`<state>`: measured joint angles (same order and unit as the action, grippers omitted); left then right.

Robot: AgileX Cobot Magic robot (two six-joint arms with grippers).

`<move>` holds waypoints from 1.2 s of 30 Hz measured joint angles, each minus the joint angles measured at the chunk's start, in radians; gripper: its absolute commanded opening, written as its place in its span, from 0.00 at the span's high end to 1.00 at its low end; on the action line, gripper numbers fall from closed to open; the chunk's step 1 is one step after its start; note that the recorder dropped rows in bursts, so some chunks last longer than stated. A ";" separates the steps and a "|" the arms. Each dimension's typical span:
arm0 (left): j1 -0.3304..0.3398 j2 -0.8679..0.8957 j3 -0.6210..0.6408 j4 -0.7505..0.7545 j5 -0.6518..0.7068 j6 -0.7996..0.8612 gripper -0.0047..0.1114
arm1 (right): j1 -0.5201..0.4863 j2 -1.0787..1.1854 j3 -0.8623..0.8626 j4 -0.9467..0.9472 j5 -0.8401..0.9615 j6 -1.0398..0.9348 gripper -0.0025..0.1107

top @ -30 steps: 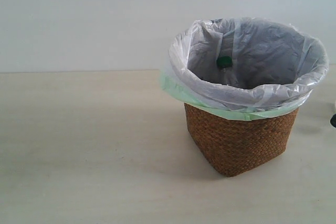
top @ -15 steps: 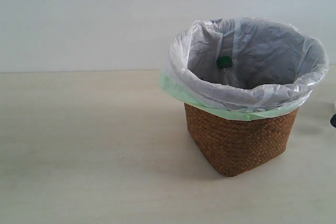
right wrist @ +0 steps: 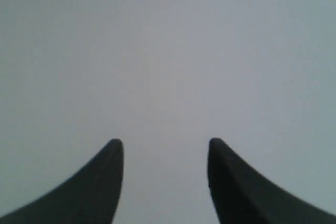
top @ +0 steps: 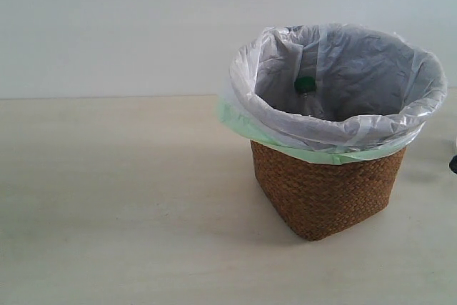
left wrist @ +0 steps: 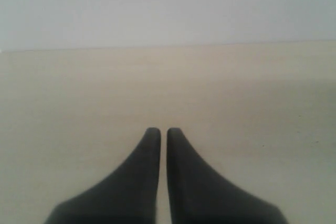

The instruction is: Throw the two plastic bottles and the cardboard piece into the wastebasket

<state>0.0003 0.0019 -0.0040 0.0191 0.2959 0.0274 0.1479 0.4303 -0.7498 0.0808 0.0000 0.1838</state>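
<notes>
The wicker wastebasket point(top: 325, 194) with its white and pale green bag stands right of centre on the table. Inside it a clear bottle with a green cap point(top: 305, 85) pokes up near the bag's far wall. The black-capped bottle and the cardboard piece are out of view. My left gripper point(left wrist: 164, 132) is shut, with only a hairline gap between its dark fingers, over bare tabletop. My right gripper point(right wrist: 165, 145) is open and faces a plain grey wall with nothing between its fingers. Neither gripper shows clearly in the exterior view.
The pale wooden table point(top: 114, 198) stretches wide to the left of the basket. A small dark shape point(top: 453, 164) sits at the right edge of the exterior view. A plain grey wall runs behind the table.
</notes>
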 measured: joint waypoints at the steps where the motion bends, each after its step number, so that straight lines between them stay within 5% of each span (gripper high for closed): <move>1: 0.000 0.000 0.000 0.000 0.000 0.000 0.93 | 0.000 0.066 -0.071 -0.001 0.068 -0.005 0.49; 10: 0.000 0.000 0.000 0.000 0.000 0.000 0.93 | 0.000 0.484 -0.384 -0.158 0.260 0.077 0.48; 16: 0.000 0.000 0.000 0.000 0.000 0.000 0.93 | -0.111 0.703 -0.514 -0.462 0.503 0.288 0.32; 21: 0.000 0.000 0.000 0.000 0.000 0.000 0.93 | -0.233 0.857 -0.523 -0.614 0.638 0.451 0.30; 36: 0.000 0.000 0.000 0.000 0.000 0.000 0.93 | -0.389 1.438 -0.525 -0.633 0.348 0.636 0.30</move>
<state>0.0003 0.0019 -0.0040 0.0191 0.2959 0.0274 -0.2407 1.8684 -1.2743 -0.5527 0.3483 0.8201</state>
